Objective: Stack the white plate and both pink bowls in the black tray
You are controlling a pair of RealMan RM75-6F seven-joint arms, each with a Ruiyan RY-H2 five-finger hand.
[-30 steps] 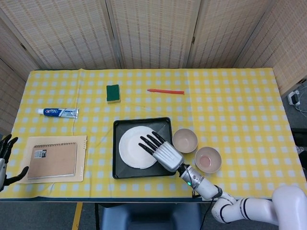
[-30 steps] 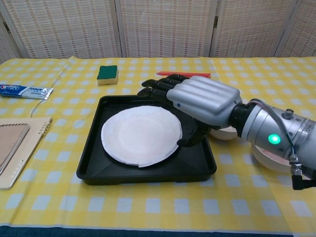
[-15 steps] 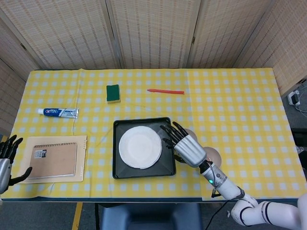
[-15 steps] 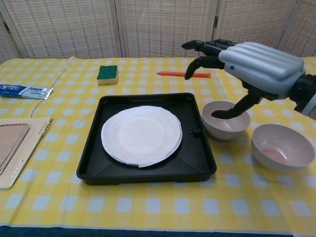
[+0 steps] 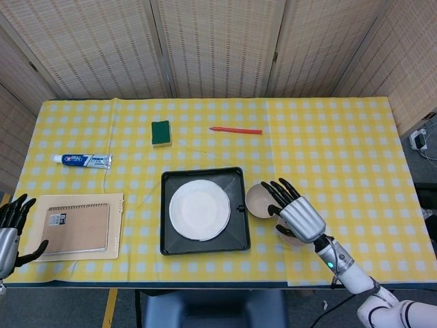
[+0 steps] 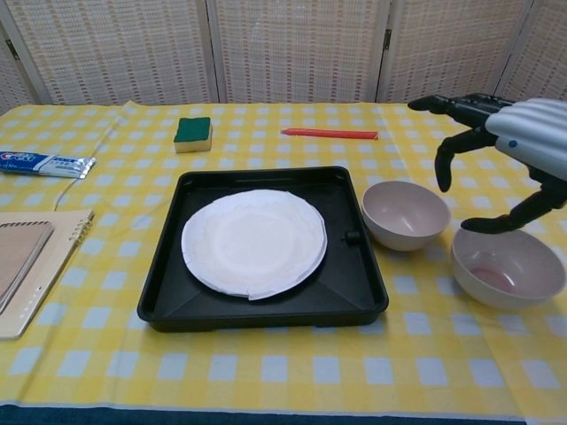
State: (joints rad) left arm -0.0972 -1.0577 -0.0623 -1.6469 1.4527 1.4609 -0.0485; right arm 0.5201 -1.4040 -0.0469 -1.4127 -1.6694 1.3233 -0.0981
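Your white plate (image 6: 253, 241), a thin, matte round disc with a small nick in its near rim, lies flat inside the square, glossy black tray (image 6: 168, 305), slightly left of the tray's centre. Just right of the tray the two smooth, round pink bowls sit upright, mouths up, on the yellow checked tablecloth (image 6: 266, 381): the nearer bowl (image 6: 406, 214) almost touches the tray's rim, the far-right bowl (image 6: 507, 266) stands close beside it. Your right hand (image 6: 518, 146), silver-backed with black fingers (image 6: 447, 164), hovers over the far-right bowl, fingers spread and holding nothing, while your left hand (image 5: 10, 229) sits empty and spread at the table's left edge beside the spiral notebook (image 5: 75, 227).
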